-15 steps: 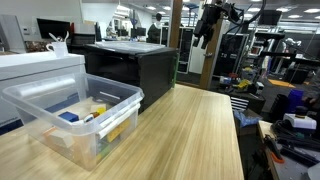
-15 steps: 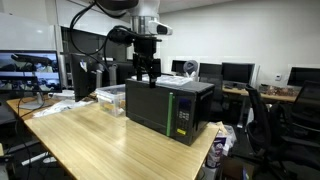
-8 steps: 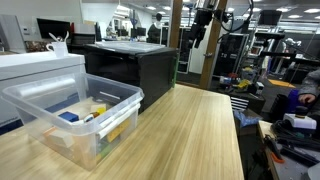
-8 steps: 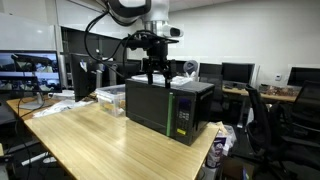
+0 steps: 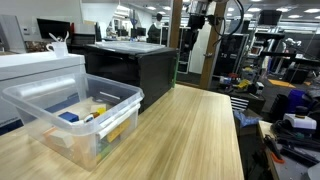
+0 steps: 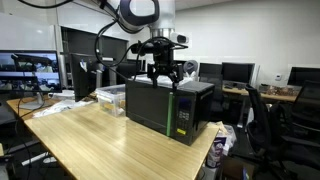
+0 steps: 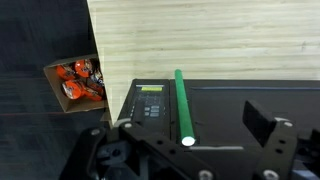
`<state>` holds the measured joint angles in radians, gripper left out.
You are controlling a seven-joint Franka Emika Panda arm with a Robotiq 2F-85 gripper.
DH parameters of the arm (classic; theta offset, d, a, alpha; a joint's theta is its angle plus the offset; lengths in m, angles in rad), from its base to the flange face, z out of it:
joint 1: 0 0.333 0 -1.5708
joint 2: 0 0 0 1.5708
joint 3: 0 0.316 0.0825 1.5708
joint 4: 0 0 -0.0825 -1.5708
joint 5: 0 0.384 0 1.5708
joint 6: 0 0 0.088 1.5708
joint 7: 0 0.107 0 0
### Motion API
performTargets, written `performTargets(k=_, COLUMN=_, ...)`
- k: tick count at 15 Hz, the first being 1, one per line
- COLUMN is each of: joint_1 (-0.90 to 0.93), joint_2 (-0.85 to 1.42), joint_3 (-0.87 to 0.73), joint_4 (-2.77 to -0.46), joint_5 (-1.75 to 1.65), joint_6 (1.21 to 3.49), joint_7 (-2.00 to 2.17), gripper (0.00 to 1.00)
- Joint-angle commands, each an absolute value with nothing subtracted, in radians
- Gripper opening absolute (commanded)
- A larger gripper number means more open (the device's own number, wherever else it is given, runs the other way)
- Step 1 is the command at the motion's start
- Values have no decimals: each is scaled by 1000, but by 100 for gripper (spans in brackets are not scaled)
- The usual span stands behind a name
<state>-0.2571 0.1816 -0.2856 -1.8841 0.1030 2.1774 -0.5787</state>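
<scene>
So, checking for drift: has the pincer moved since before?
Yes. The pincer has shifted right above the microwave, toward its green handle.

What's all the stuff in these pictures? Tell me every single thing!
microwave: one, black, on the table, right under the gripper
handle: one, green, on the microwave's front
table: one, light wood
bin: one, clear plastic, on the table
bits: a few, blue and yellow, inside the bin
white unit: one, behind the bin
box: one, brown, down beside the table
orange things: several, inside the box
monitors: several, dark, on desks at the back
gripper: one, black, open, empty, hanging above the microwave
</scene>
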Motion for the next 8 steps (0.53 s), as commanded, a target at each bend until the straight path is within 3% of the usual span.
performTargets(k=1, joint_1=-295, joint_2=232, joint_3=-248, joint_4=-1833, joint_5=105, joint_6=2179, joint_7=-622, gripper=100)
performTargets(k=8, joint_1=-293, joint_2=274, joint_3=-193, joint_4=-1806, joint_5=101, joint_6=2236, joint_7=-600, gripper=100)
